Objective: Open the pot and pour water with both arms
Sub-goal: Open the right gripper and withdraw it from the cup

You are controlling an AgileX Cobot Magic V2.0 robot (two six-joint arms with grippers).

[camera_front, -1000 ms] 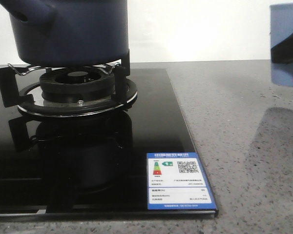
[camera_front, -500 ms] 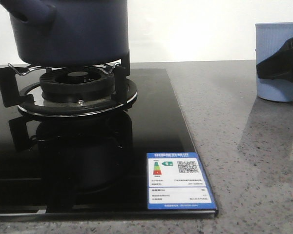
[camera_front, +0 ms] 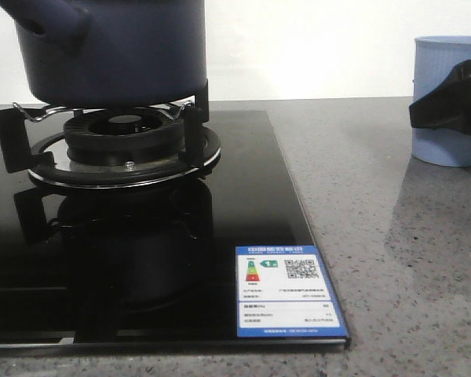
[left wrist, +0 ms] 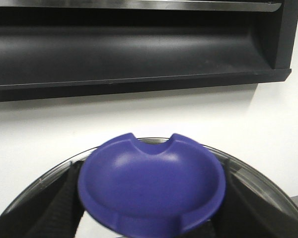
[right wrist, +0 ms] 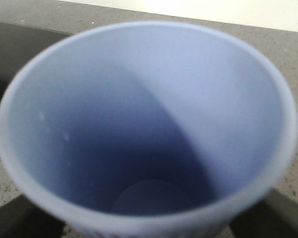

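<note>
Right gripper point(camera_front: 454, 106) open around light blue cup point(camera_front: 447, 98), cup upright on counter point(camera_front: 377, 204), pot point(camera_front: 110, 51) well off to its side on burner point(camera_front: 122, 141), left gripper's jaws pinching the lid knob point(left wrist: 151, 191).

navy pot point(camera_front: 118, 47) – pale blue ribbed cup point(camera_front: 447, 102) – speckled grey counter point(camera_front: 392, 236).

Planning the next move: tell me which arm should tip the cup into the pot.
Right. Its gripper is open around the light blue cup, beside the stove. The left gripper is occupied: its view shows the fingers flanking a blue knob on a glass lid.
</note>
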